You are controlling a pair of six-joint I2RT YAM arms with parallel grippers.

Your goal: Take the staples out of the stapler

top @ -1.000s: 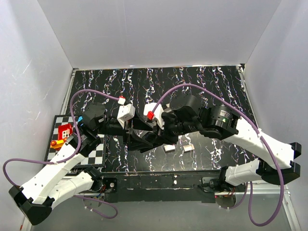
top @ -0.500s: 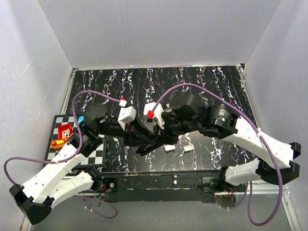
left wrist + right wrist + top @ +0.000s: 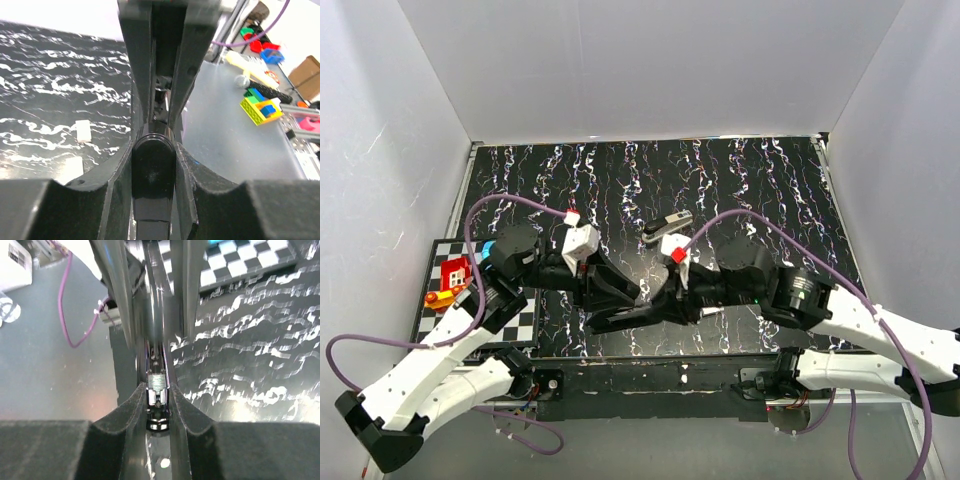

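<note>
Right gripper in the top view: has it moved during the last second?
Yes. The right gripper has shifted closer to the table's near edge, with its wrist swinging rightward.

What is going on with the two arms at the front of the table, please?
Both arms are holding the stapler between them, near the front edge of the dark table. The left pincer is closed on its rounded black end. The right pincer is closed on the other end, where a silvery metal channel shows. Two small pale blocks lie on the table beside them. Whether staples remain inside cannot be seen.
</note>
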